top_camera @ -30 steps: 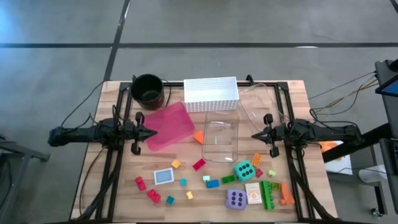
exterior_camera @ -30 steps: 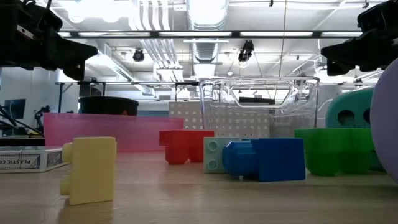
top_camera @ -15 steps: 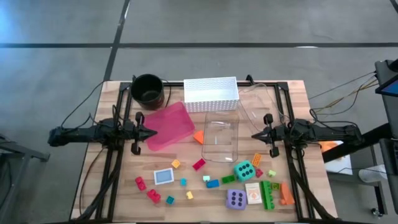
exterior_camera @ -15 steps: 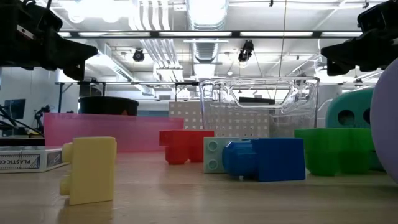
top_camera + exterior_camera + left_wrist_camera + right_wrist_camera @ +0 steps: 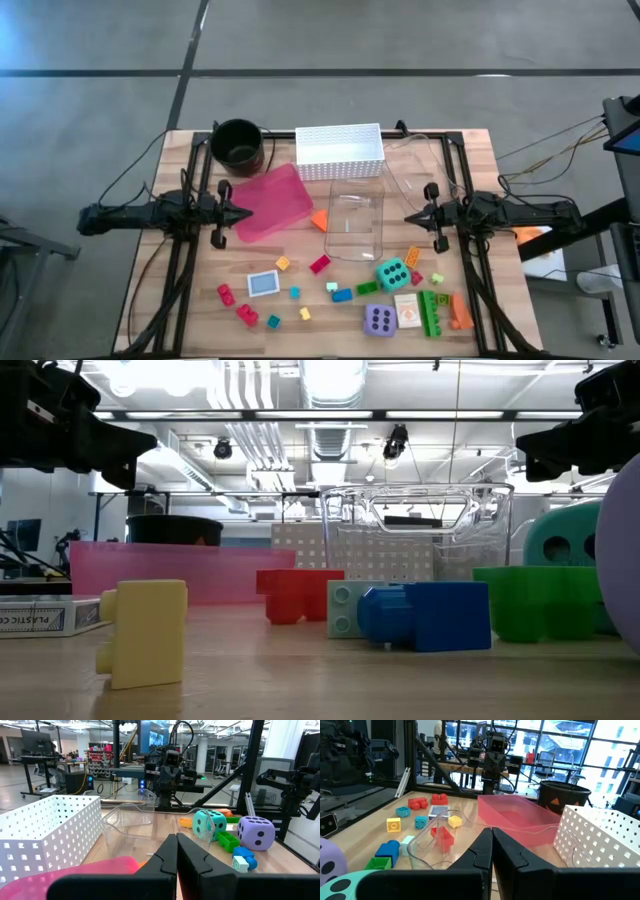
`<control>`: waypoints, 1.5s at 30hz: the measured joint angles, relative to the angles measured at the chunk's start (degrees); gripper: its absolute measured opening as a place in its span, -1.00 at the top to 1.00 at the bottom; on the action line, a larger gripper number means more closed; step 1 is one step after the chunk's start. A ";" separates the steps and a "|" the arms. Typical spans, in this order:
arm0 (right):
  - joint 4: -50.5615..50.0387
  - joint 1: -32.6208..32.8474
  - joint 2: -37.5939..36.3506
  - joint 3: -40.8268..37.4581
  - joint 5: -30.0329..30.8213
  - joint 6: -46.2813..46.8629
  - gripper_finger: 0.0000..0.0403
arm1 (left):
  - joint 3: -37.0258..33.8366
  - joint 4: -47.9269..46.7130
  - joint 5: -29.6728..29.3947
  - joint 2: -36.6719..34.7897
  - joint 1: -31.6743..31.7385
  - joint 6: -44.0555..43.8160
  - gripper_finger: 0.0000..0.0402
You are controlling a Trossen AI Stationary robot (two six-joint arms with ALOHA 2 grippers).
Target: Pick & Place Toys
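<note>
Wooden table [image 5: 150, 300] on a grey floor, seen from above; an open workshop with ceiling pipes lies behind it in the low view.

Left side: the left gripper [image 5: 246, 214] hangs above the table just beside the pink tray [image 5: 270, 203], fingers [image 5: 167, 857] pressed together and empty. A black pot [image 5: 237, 142] stands at the far left corner of the table, behind the tray.

Centre: a white basket [image 5: 339, 151] sits at the far edge. In front of it lies a clear box [image 5: 354, 224], with an orange brick [image 5: 319, 220] touching its left side. Nearer the front edge, from the left: two red bricks [image 5: 236, 304], a card [image 5: 263, 284], a small yellow brick [image 5: 283, 264], another red brick [image 5: 320, 264], then small blue [image 5: 342, 295], teal and yellow pieces scattered loosely apart.

Right side: the teal die [image 5: 391, 273] and purple die [image 5: 379, 319] stand near the front, a second card [image 5: 407, 311] between the purple die and a long green brick [image 5: 431, 312]. An orange brick [image 5: 460, 311] lies just beside the green one. The right gripper [image 5: 411, 217] hangs beside the clear box's right side, fingers [image 5: 487, 852] closed on nothing. All toys rest on the table, outside the tray and basket.
</note>
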 joint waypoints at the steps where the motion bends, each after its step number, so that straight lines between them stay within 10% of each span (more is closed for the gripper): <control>1: 0.00 -0.01 0.01 -0.01 0.00 0.00 0.96 | 0.00 0.00 -0.01 0.00 0.00 0.00 0.98; 45: 1.89 -0.01 0.02 -0.01 -0.06 -0.81 0.96 | 0.00 0.87 -0.43 0.15 -0.09 2.94 0.98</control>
